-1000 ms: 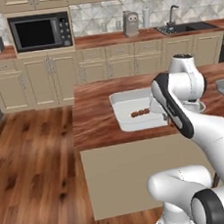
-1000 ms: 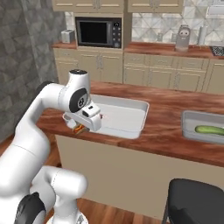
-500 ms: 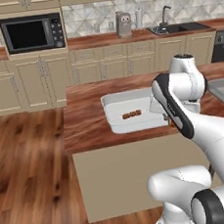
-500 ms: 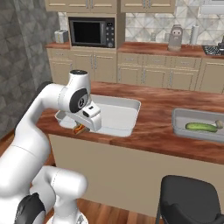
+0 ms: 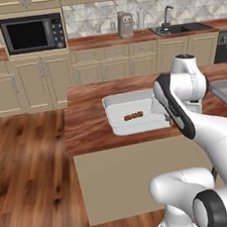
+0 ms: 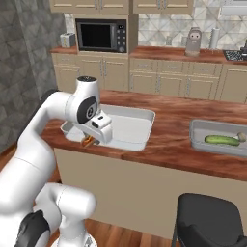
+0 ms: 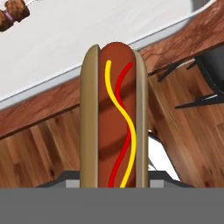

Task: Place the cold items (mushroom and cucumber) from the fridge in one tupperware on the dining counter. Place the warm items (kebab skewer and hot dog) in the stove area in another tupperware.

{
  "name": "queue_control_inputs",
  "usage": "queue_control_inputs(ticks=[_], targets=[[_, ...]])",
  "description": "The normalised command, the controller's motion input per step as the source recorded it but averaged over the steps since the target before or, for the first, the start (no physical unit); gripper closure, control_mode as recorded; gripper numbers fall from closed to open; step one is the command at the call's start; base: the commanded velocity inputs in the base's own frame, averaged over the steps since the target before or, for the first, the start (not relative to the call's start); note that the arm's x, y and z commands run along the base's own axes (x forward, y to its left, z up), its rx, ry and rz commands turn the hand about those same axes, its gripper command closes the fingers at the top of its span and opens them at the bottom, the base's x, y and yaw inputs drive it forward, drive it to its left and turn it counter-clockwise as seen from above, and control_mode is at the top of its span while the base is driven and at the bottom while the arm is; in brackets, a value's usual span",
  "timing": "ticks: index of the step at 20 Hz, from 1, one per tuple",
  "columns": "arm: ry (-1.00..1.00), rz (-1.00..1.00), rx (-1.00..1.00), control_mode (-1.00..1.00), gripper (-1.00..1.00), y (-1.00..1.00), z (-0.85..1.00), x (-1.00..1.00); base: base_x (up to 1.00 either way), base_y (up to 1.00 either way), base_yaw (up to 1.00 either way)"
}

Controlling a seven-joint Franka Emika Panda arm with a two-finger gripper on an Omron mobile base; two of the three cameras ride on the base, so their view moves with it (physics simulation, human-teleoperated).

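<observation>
My base has rolled left along the counter, so the tub with the kebab now sits mid-frame. My gripper, part-closed, holds the hot dog at the tub's near rim; it goes in next, I judge.

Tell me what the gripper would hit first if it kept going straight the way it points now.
Probably the near rim of the white tupperware on the dining counter: the gripper, shut on the hot dog, points over the counter edge toward it. Depth is unclear.

You've got a black microwave set among beige cabinets at the back. A sink sits right, and a dark chair stands on the wood floor.
</observation>
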Motion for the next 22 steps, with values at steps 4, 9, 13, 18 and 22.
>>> queue_control_inputs(ticks=[4, 9, 13, 18, 22], targets=[[0.2, 0.01, -0.05, -1.0, 1.0, 0.0, 0.4, 0.58, 0.0, 0.0, 0.0], [0.18, -0.01, -0.05, -1.0, 1.0, -0.03, 0.09, 0.71, 0.0, 0.0, 0.0], [0.22, -0.15, 0.0, -1.0, 1.0, -0.39, -0.04, 1.0, 0.0, 0.0, 0.0], [0.2, -0.15, 0.05, -1.0, 1.0, -0.79, -0.14, 1.0, 0.0, 0.0, 0.0], [0.0, -0.04, 0.05, -1.0, 1.0, -0.41, -0.37, 1.0, 0.0, 0.0, 0.0]])
